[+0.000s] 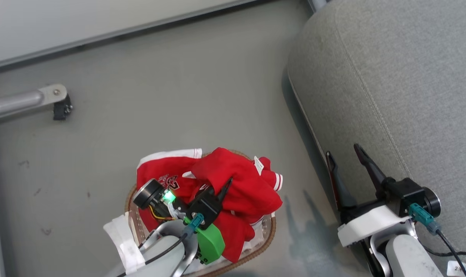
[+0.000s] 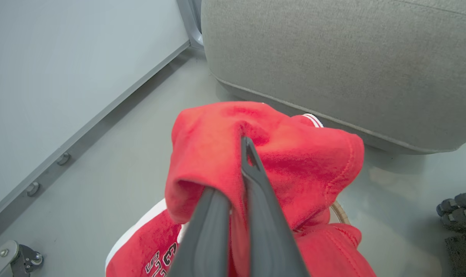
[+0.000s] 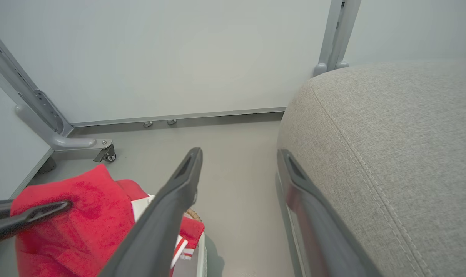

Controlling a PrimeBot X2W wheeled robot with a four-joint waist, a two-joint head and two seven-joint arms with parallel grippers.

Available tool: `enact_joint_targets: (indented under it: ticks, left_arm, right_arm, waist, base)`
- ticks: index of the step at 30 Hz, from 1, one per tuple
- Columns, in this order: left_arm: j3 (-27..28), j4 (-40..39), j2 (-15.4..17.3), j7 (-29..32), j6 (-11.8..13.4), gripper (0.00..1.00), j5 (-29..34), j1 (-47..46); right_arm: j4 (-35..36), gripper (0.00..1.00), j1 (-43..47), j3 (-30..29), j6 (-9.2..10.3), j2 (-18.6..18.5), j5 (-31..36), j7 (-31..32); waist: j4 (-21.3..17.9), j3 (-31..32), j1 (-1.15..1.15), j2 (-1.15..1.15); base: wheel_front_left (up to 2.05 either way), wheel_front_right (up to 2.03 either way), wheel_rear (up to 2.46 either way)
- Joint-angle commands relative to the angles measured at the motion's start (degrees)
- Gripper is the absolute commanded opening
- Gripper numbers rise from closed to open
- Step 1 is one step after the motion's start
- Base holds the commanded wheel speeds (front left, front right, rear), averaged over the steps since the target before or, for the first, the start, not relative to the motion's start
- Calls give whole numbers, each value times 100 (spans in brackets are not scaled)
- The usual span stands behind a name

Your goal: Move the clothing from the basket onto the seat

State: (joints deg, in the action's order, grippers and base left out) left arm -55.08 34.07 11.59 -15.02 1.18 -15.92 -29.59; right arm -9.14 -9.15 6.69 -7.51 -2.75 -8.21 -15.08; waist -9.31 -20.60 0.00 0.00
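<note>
— What place is this?
— A test bay, I think: pale partition panels (image 3: 179, 57) on wheeled grey metal frames (image 3: 44, 119) stand far and left of me, over a smooth grey floor (image 1: 179, 115), with an upholstered seat (image 1: 390, 77) on my right.

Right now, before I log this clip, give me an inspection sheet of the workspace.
Surface: grey floor, a few dark scuffs.
Job's things: red clothing heaped in the basket, one piece pinched up; seat to the right, none of the clothing on it yet.
Clutter: nothing seen.
Grippers: left claw shut on the clothing; right claw open, beside the seat's edge.
Cables: left wrist cable and right wrist cable, both black with teal plugs.
Surroundings: pale wall panel; metal frame leg on a caster.
</note>
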Motion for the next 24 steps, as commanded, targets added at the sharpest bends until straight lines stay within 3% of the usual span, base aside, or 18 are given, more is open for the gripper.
enact_joint_targets:
  ticks: [1, 10, 16, 24]
  left_arm:
    - [61, -188, 115, -22, 3, 0, 116, 117]
    - [273, -1108, 713, -22, -232, 0, 353, -234]
    - [340, -1448, 1006, 89, -473, 0, 425, -787]
    - [620, -1995, 1372, 387, -576, 0, 436, -1602]
  right_arm:
    - [-31, 100, 186, -14, 4, -25, 36, -14]
    - [-94, 100, 619, 17, 4, -24, 128, -14]
    - [-122, 100, 691, 150, 4, -23, 142, -14]
    - [-84, 100, 617, 370, 4, -24, 175, -14]
  waist:
    - [425, 984, 0, 0]
    - [563, 1661, 0, 0]
    - [558, 1920, 0, 0]
    - [527, 2059, 0, 0]
  base:
    - [0, 0, 0]
    - [0, 0, 0]
    - [0, 0, 0]
    - [0, 0, 0]
